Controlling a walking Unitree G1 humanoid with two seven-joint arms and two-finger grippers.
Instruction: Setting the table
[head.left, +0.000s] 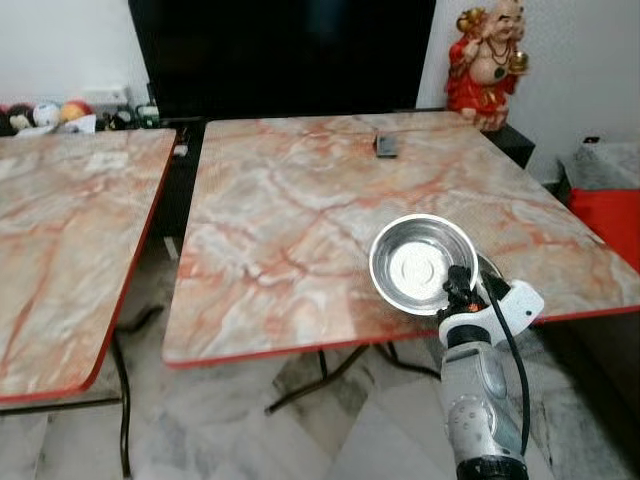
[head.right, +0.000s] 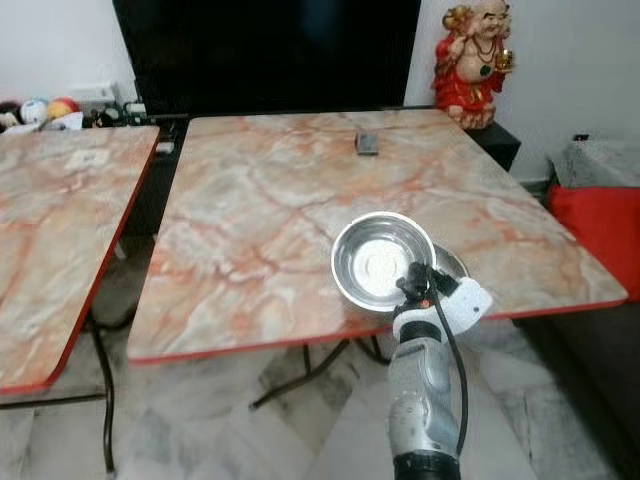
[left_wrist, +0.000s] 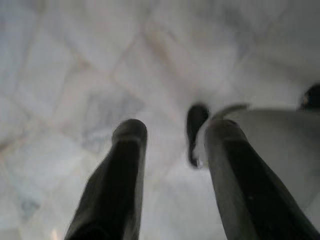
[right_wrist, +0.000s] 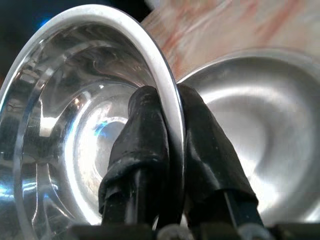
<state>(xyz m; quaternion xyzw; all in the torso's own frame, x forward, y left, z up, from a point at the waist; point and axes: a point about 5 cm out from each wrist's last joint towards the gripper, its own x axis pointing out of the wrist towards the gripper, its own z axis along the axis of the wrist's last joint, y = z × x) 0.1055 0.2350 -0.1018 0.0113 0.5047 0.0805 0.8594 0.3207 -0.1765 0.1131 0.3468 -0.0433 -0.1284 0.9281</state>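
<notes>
A shiny steel bowl is tilted up above the near right part of the marble-patterned table. My right gripper is shut on the bowl's rim, one finger inside the bowl and one outside. A second steel bowl rests on the table just to the right of the held one, and its edge peeks out there. My left gripper hangs open over the pale marble floor, with nothing between its fingers.
A small dark flat object lies near the table's far edge. A second marble table stands to the left across a narrow gap. A red figurine and a dark screen are behind, and a red seat is at the right.
</notes>
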